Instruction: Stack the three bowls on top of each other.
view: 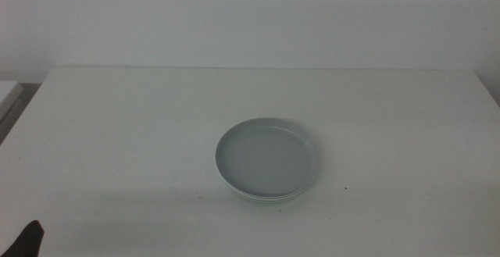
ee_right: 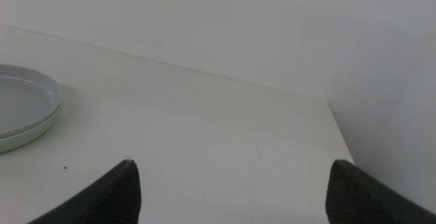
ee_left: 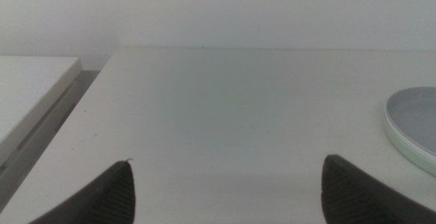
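Observation:
The three bowls stand as one stack near the middle of the white table. The grey bowl is on top, with a white rim and a pale green rim showing under it. The stack's edge also shows in the left wrist view, grey bowl, and in the right wrist view, grey bowl. My left gripper is open and empty near the table's front left corner; its tip shows there. My right gripper is open and empty, off to the stack's right, outside the middle view.
The white table ends at a pale wall behind. A lower white surface lies beyond the table's left edge. The table's right edge meets a wall.

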Controlling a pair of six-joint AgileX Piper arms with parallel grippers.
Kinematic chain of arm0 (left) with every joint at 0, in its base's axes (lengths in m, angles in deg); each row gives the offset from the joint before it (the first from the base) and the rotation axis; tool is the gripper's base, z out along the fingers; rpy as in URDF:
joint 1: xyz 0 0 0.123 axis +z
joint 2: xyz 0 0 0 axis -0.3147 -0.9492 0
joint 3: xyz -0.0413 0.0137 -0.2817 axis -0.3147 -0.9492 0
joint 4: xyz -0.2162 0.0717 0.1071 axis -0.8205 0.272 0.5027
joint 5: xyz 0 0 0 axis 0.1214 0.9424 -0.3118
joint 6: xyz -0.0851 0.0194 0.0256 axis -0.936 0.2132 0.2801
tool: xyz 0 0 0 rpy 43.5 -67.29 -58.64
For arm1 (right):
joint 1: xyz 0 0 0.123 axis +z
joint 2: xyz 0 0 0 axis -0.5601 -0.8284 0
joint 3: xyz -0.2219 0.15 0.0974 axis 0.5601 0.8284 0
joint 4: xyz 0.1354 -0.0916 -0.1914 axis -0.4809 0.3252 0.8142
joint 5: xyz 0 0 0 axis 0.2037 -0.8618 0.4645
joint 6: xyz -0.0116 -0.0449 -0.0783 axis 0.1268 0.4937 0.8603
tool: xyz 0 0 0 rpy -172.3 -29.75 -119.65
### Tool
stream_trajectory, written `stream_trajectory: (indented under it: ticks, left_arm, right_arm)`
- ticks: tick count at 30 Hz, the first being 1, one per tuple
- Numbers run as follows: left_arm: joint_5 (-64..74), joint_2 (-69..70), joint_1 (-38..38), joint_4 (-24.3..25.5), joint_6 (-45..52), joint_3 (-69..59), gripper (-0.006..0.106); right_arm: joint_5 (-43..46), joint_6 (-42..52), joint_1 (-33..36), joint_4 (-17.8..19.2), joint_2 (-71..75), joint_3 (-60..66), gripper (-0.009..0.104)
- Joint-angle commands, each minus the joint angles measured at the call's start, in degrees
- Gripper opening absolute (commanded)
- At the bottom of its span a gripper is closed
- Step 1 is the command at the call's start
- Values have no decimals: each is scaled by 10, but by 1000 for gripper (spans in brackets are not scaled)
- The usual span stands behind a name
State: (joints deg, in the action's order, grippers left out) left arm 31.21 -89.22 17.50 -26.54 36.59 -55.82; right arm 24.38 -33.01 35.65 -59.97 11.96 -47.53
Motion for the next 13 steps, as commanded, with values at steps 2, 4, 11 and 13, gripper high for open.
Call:
stream_trajectory:
  ticks: [2, 4, 11, 13]
  left_arm:
    - [-8, 2, 0, 0, 0, 0, 94]
    - [-8, 2, 3, 0, 0, 0, 94]
    - [-8, 2, 3, 0, 0, 0, 94]
    - [-8, 2, 3, 0, 0, 0, 94]
  right_arm:
    - [6, 5, -5, 6, 2, 2, 87]
    - [6, 5, -5, 6, 2, 2, 87]
    - [6, -17, -5, 6, 2, 2, 87]
    - [6, -17, -5, 6, 2, 2, 87]
